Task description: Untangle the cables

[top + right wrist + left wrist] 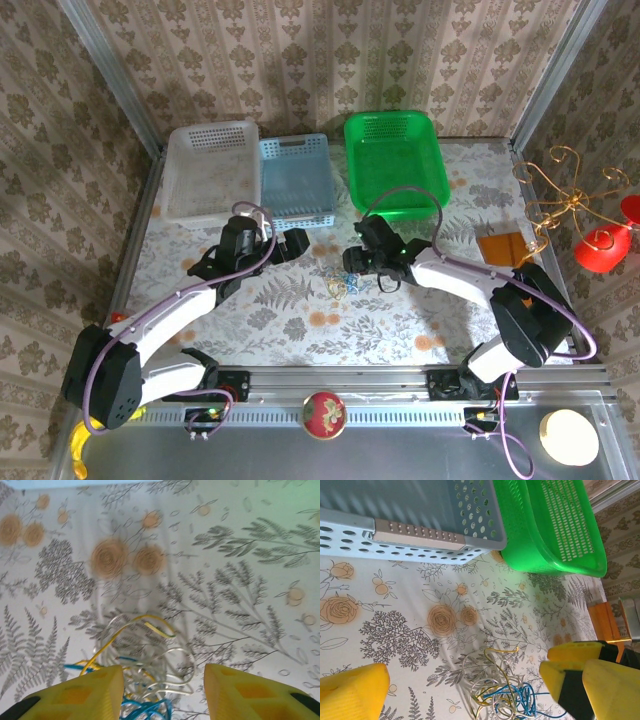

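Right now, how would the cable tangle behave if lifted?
Probably floppy: the cables lie in loose, thin loops. Likely light, being such fine strands. They may lift as one clump, since yellow, blue and white strands interlace.

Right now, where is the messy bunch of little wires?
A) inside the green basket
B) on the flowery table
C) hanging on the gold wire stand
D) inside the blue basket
B: the cables lie bunched on the flowery table, out in front of the green basket and the blue basket, not inside either.
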You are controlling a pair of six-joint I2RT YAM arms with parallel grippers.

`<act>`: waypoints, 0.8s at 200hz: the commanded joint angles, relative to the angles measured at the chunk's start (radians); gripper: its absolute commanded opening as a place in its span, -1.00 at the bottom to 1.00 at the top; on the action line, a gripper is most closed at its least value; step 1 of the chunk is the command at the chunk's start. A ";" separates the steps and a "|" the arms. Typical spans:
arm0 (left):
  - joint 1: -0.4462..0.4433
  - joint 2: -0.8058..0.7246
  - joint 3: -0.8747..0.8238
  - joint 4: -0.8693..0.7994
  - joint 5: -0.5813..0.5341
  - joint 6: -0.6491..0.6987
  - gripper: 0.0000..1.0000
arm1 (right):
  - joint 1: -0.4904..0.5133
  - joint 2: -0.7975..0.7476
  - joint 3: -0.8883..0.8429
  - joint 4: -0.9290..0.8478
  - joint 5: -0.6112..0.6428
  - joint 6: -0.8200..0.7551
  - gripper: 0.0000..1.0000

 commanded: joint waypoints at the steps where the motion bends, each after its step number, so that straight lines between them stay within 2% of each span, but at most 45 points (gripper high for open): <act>1: 0.006 -0.013 0.030 -0.003 0.016 0.022 1.00 | -0.008 0.026 0.017 0.030 0.041 -0.010 -0.06; 111: 0.005 -0.013 0.041 0.012 0.022 0.011 1.00 | -0.008 0.244 0.152 0.039 0.058 -0.088 -0.07; 140: 0.005 -0.010 0.048 0.012 0.025 0.011 1.00 | -0.008 0.280 0.175 0.032 0.072 -0.106 -0.26; 160: 0.005 -0.010 0.050 0.012 0.027 0.013 1.00 | -0.008 0.281 0.181 0.027 0.078 -0.118 -0.62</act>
